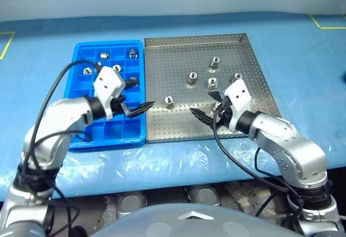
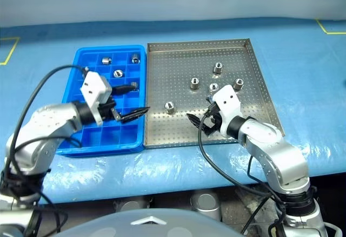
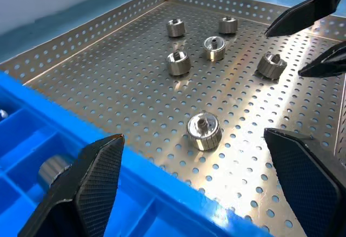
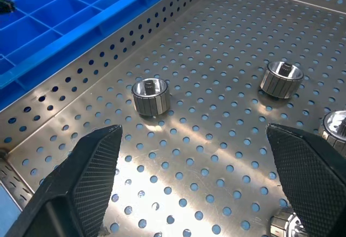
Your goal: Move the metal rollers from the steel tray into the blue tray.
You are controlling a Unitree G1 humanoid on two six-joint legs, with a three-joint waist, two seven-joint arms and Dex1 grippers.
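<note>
Task partly done, both hands empty over the trays.

Blue tray [image 1: 81,134] left of centre has about four metal rollers [image 1: 132,55] in its upper compartments; roughly six rollers left on the steel tray [image 1: 254,75] at centre-right, nearest one [image 1: 170,101] mid-frame. Left hand [image 1: 138,108] wide open, holding nothing, at the blue tray's right edge. Right hand [image 1: 208,107] also open and empty, low over the steel tray. Both trays sit on blue-covered counter [image 1: 43,37].

Bright even overhead light, sharp frames, glare patches on the steel tray [image 4: 227,140] floor, soft short shadows under metal rollers [image 3: 204,130].
</note>
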